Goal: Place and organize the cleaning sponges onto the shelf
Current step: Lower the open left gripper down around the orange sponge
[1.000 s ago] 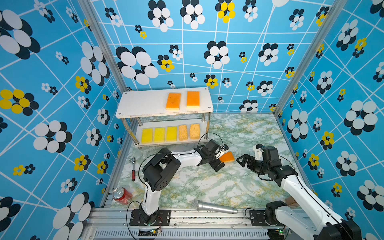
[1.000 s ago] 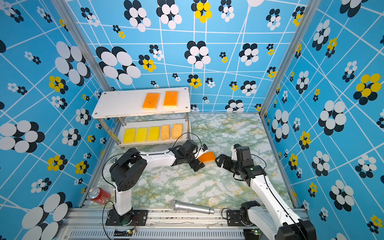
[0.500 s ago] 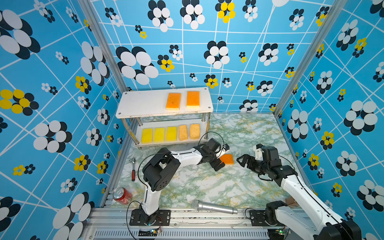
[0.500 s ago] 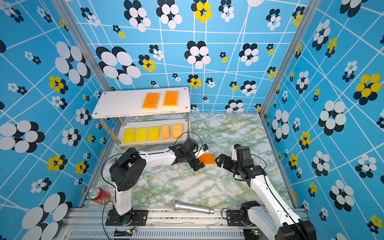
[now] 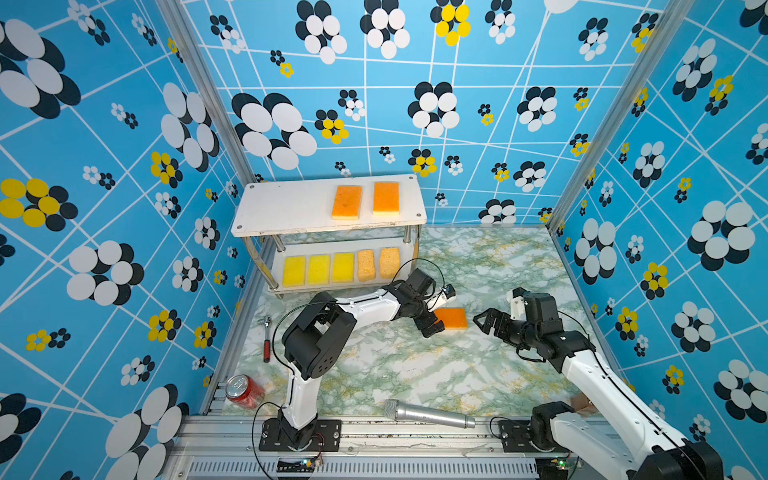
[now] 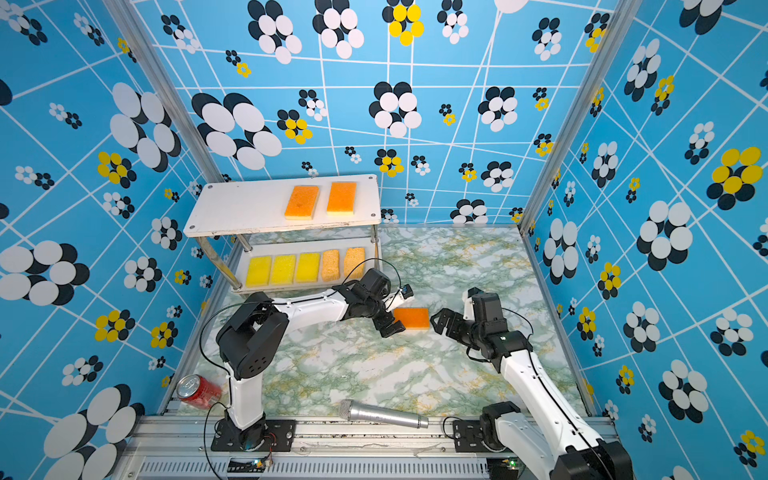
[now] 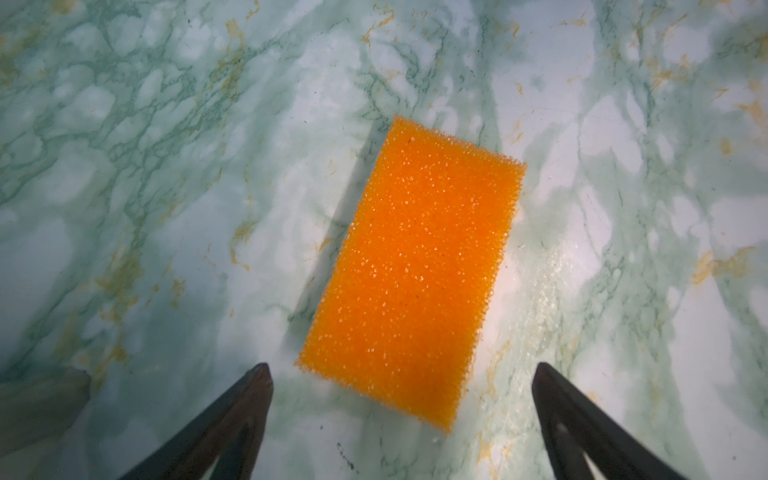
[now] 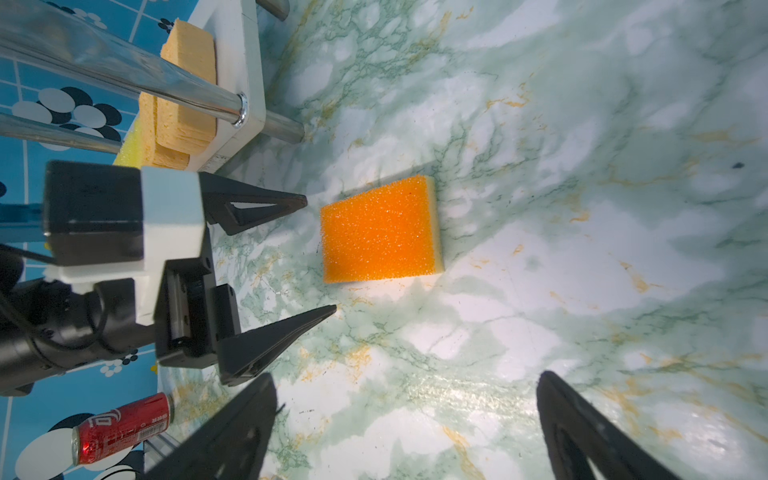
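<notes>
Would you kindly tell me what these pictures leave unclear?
- Lower board, rear part: hidden under the top board, in both top views.
- Brown thing: cut off behind the right arm, in a top view; unidentifiable.
- Yellow sponges: mostly behind the tan sponges, right wrist view.

In the right wrist view, two porous tan-orange sponges hide most of a bright yellow sponge. Black left gripper fingers run off the frame edge. A small brown object beside the right arm is too small to identify.
</notes>
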Robot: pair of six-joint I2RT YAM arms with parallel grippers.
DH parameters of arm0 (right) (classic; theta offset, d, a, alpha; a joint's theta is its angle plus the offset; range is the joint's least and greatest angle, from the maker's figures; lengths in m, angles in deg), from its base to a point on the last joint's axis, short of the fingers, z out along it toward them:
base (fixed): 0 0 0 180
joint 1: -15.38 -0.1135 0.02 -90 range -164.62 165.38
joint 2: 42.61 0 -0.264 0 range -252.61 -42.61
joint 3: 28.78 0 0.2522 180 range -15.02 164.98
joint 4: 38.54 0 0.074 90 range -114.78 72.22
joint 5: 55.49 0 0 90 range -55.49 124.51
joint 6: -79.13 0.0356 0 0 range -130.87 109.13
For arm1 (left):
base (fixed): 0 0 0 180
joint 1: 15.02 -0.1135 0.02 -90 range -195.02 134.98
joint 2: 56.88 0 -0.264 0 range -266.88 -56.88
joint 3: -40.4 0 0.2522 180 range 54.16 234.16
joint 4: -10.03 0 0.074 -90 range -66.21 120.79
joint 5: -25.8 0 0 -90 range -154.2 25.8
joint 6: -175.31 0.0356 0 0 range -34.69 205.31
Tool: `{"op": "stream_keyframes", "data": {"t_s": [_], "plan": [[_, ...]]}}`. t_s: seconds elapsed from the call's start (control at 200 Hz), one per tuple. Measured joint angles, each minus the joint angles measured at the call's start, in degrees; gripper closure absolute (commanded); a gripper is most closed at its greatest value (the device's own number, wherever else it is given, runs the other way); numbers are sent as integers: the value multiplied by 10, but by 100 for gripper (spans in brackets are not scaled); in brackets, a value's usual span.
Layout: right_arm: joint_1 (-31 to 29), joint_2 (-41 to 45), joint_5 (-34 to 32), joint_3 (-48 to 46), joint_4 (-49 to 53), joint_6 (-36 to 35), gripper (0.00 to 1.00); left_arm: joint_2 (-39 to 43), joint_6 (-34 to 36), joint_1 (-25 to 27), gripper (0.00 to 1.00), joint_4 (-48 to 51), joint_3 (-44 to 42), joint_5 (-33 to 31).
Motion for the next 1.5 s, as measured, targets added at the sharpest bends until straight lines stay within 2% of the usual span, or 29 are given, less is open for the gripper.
{"op": "stream_keyframes", "data": {"t_s": [0.44, 0.945, 1.5], "plan": [[0, 1, -2, 0, 0, -2, 1, -35, 55, -2, 1, 19, 26, 42], [0, 0, -2, 0, 0, -2, 1, -37, 66, -4, 1, 20, 29, 55], [3, 7, -3, -8, 1, -2, 1, -65, 130, -5, 1, 108, 111, 57]]}}
